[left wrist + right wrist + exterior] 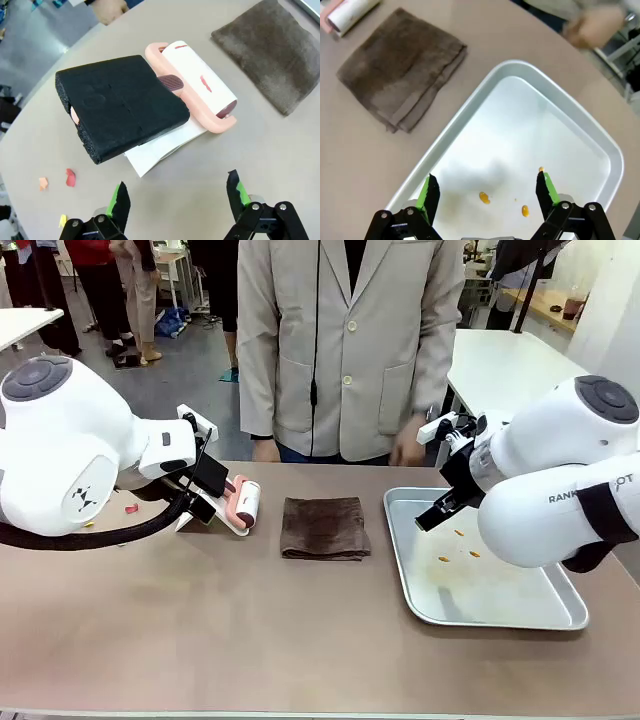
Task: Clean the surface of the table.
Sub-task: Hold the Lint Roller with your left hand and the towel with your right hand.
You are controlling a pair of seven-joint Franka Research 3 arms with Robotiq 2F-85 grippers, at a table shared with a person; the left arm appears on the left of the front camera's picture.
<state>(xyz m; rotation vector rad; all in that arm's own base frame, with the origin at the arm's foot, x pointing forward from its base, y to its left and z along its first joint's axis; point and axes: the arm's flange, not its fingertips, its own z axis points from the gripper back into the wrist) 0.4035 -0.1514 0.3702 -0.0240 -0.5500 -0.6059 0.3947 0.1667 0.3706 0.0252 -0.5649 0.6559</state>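
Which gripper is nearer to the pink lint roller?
Left. The left gripper hovers beside the lint roller; the right gripper is over the tray, beyond the towel.

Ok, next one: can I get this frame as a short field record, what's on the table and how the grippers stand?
table: brownish, small red, orange and yellow scraps toward the robot's left
lint roller: pink frame, on a white sheet, black foam block over its handle
cloth: brown, folded, mid-table
tray: steel, orange bits inside
left gripper: open, empty, near the block
right gripper: open, empty, above the tray
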